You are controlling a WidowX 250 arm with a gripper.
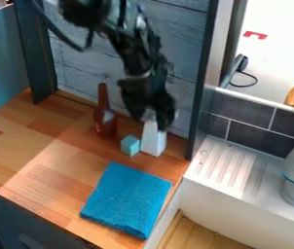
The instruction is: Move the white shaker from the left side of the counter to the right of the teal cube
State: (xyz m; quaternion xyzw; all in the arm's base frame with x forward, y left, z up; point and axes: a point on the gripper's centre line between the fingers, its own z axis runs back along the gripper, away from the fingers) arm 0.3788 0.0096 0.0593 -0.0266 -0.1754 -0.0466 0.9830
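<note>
Tipping likeliest at the tall white block (154, 140), upright near the back right corner of the worktop (19, 141), right beneath the black gripper (152, 121) and touching or nearly touching it at the top. Narrow for its height, so easily toppled by a slight sideways push. Cannot tell the spread of the jaws, nor any firm hold on the block's top; with an off-centre pinch, a risk of twisting or slipping. Just beside it on the left, a small light-blue cube (130, 145), easy to knock with a low sweep. Farther left, near the back edge, a brown bottle (104, 120), upright and slim-necked, prone to fall if clipped. Tight behind, by the grey panel (182, 29), and tight to the right, by the dark post (203, 82). Toward the front right corner, a blue cloth (127, 199), flat, close to the right edge, with a strip of wood between it and the cube. Most room for moving upward, or toward the left edge, past the bottle.
</note>
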